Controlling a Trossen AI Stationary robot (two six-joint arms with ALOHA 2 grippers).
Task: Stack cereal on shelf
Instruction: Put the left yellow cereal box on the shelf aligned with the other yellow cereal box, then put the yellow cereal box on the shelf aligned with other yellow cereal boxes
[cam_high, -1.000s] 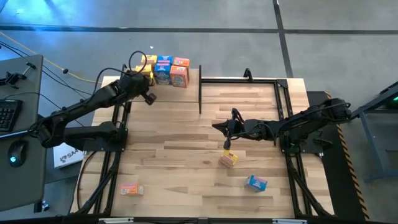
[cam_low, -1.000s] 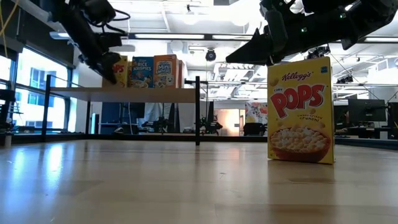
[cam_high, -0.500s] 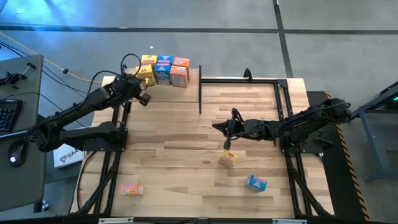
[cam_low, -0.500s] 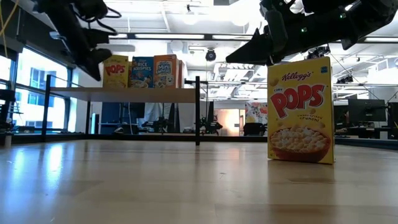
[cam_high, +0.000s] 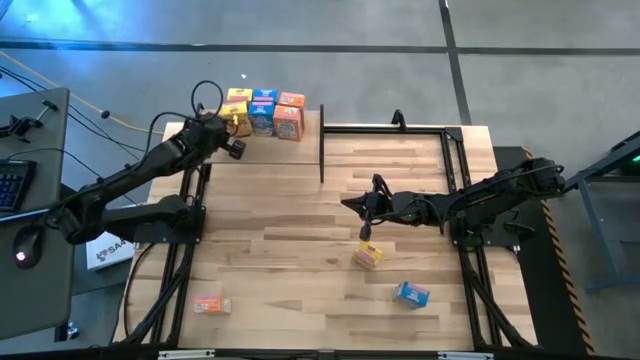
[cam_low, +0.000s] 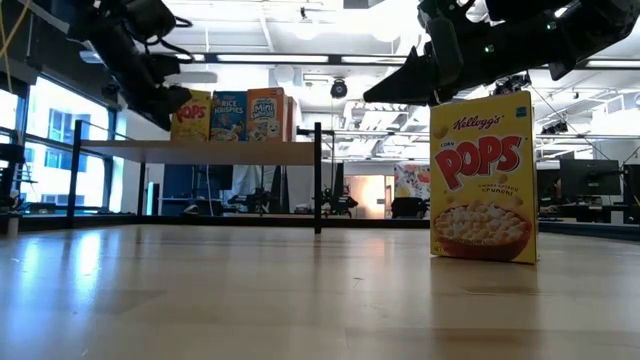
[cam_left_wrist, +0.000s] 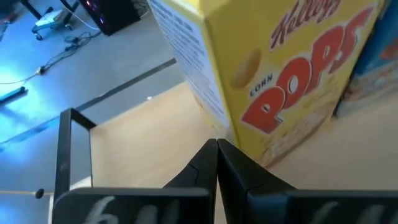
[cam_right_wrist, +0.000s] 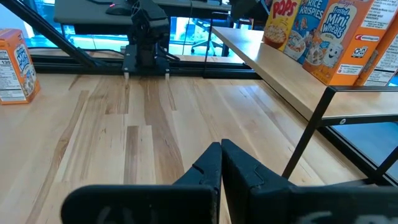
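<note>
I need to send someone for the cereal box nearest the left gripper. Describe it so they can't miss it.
Find the raised shelf at the table's far left corner. Three boxes stand in the front row on it; take the yellow Corn Pops box at the end beside the shut left gripper, not the blue or orange ones.

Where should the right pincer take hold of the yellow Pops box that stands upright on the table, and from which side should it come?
The yellow Pops box stands upright on the table, near the shut right pincer. Probably best to come down from above, open, and close on the two wide printed faces near the top edge: the box is thin that way and nothing stands beside it. The left pincer is by the shelf.
</note>
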